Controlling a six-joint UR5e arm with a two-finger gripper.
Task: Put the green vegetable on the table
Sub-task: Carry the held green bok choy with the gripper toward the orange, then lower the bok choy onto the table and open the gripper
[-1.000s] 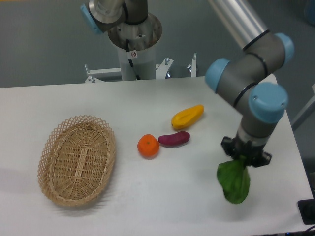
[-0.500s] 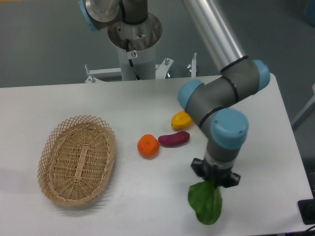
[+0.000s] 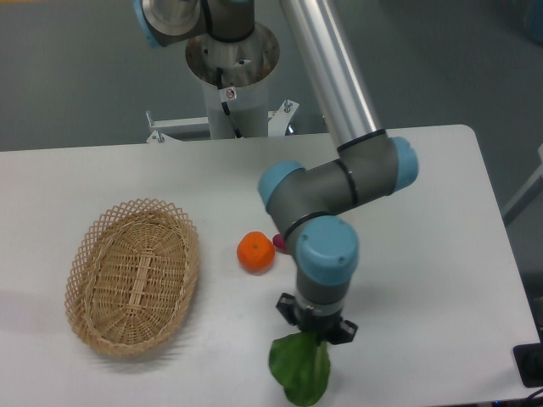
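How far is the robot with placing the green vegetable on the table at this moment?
Done: the green vegetable is picked up, and the wicker basket has nothing in it. In hand: the gripper holds it by its upper end, the leaf hanging over the table near the front edge. Left: lowering it, opening the gripper and backing away.

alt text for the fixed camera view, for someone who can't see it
A robot arm's gripper holds a green vegetable by its stem end near the front edge of a white table. An orange sits mid-table, with a purple piece mostly hidden behind the arm, and an empty wicker basket to the left.
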